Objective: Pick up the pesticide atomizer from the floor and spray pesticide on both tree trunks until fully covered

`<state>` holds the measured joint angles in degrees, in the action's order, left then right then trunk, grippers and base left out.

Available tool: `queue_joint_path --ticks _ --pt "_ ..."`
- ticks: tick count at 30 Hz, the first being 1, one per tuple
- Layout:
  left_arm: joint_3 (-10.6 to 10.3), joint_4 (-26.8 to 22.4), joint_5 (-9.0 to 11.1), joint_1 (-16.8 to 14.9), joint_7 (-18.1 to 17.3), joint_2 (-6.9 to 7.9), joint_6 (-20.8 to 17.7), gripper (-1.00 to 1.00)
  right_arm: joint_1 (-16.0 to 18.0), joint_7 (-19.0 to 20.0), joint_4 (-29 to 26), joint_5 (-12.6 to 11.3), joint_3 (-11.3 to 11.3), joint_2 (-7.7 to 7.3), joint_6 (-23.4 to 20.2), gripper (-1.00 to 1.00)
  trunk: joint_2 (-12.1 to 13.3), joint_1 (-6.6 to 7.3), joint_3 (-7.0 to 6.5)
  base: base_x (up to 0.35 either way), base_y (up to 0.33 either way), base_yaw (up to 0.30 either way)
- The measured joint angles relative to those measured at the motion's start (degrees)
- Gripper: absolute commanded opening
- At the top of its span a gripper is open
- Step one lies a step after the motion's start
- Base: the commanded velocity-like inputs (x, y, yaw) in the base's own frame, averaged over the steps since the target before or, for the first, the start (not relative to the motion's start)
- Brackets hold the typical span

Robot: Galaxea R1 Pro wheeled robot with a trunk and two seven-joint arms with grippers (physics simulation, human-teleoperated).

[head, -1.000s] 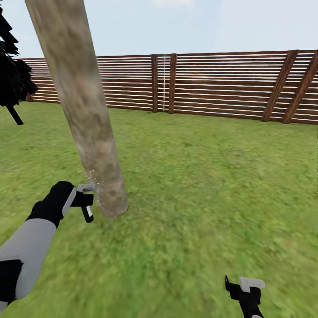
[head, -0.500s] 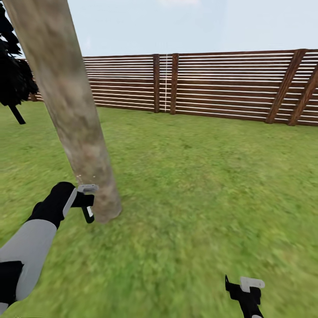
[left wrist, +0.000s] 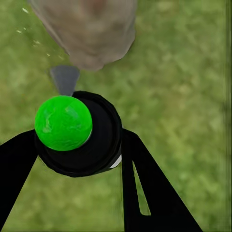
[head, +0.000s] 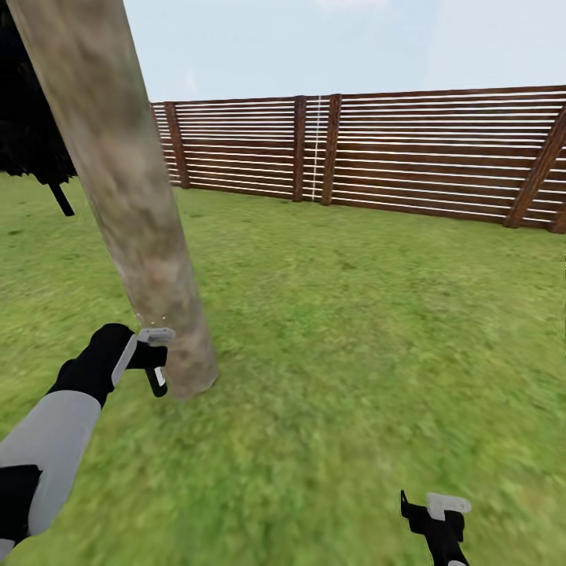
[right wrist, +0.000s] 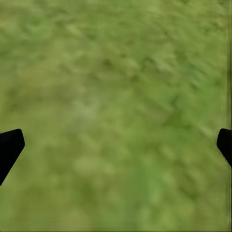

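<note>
A green lawn point(head: 354, 330) runs back to a brown slatted wooden fence point(head: 409, 153) under a pale sky, with a dark-leaved tree point(head: 35, 134) at the lawn's far left edge. The pick-up appears done: the left gripper point(left wrist: 77, 150) is pinched around the pesticide atomizer point(left wrist: 77, 133), a black round body with a bright green knob on top and a grey nozzle facing the tree trunk point(head: 118, 181). The atomizer sits just beside the foot of this thick, mottled grey-tan trunk, which leans across the left of the head view. A few white specks of pesticide point(left wrist: 29, 29) hang near the bark, so spraying seems under way; how much of the trunk is covered cannot be told, and the other tree is presumably left to do. The right gripper point(right wrist: 116, 145) hangs spread wide over bare grass, holding nothing.
</note>
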<state>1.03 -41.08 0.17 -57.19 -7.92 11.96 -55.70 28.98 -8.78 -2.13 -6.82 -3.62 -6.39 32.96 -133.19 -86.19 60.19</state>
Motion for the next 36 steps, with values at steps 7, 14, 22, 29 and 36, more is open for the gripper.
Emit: queue_joint_path --ticks 7,14,22,29,36 --pt "0.0 0.4 0.0 0.0 0.0 0.09 0.0 -1.00 0.0 0.0 0.0 0.0 0.0 0.00 0.0 1.00 0.0 0.00 0.00 0.001 -0.273 0.032" --pt "2.1 1.4 -0.6 5.4 0.0 2.81 3.1 -1.00 0.0 0.0 0.0 0.0 0.0 0.07 0.0 1.00 0.0 0.00 0.01 0.039 -0.267 0.263" --pt "2.6 3.6 0.3 7.2 0.0 -2.16 8.7 -1.00 0.0 0.0 0.0 0.1 0.0 0.06 0.0 1.00 0.0 0.02 0.00 0.228 -0.181 0.050" --pt "2.8 3.7 -0.6 10.5 0.6 5.19 9.0 -1.00 0.0 0.0 0.0 0.1 0.0 0.07 -0.1 1.00 0.0 0.00 0.00 0.026 -0.012 0.000" --pt "2.6 7.8 -0.4 11.7 6.6 0.74 14.1 -1.00 0.0 0.0 0.0 0.2 -0.1 0.07 -0.1 1.00 0.0 0.00 0.00 0.000 0.000 0.000"
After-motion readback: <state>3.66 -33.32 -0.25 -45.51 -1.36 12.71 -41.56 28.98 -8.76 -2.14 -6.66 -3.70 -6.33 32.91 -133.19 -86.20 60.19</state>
